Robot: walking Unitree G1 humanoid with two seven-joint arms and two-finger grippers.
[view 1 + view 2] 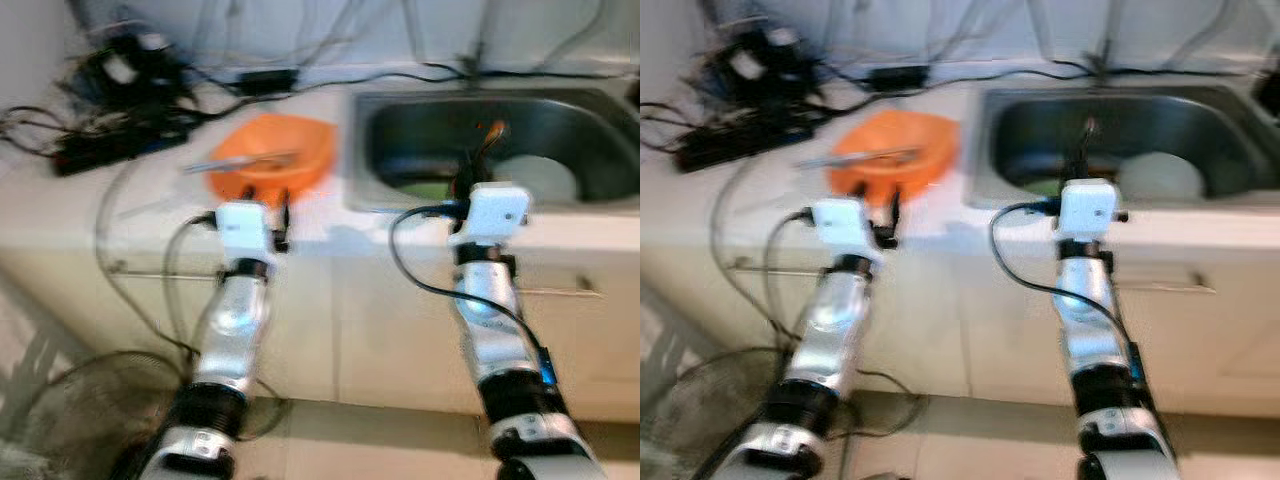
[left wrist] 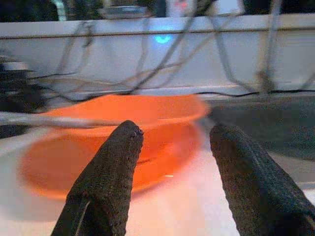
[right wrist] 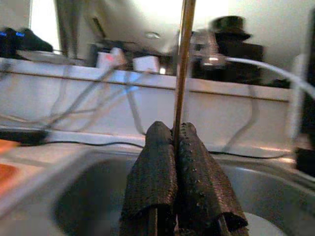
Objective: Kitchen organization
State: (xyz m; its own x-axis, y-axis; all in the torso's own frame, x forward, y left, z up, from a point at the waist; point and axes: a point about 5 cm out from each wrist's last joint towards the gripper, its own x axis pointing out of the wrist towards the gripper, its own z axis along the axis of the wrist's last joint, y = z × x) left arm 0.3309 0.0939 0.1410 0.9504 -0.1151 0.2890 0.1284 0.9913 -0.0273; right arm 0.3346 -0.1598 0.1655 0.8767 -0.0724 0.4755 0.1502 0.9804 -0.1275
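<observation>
Pinching a thin metal rod (image 3: 183, 69) over the steel sink (image 1: 400, 120) — right gripper (image 3: 177, 142) jaws; left gripper (image 2: 172, 147) jaws wide.

A bowl (image 1: 272, 155) sits on the counter (image 1: 60, 215), left of the sink (image 1: 400, 125).

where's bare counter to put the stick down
Bare counter lies between the orange bowl and the sink. Cables crowd the back left. The right gripper pinches a thin stick.
</observation>
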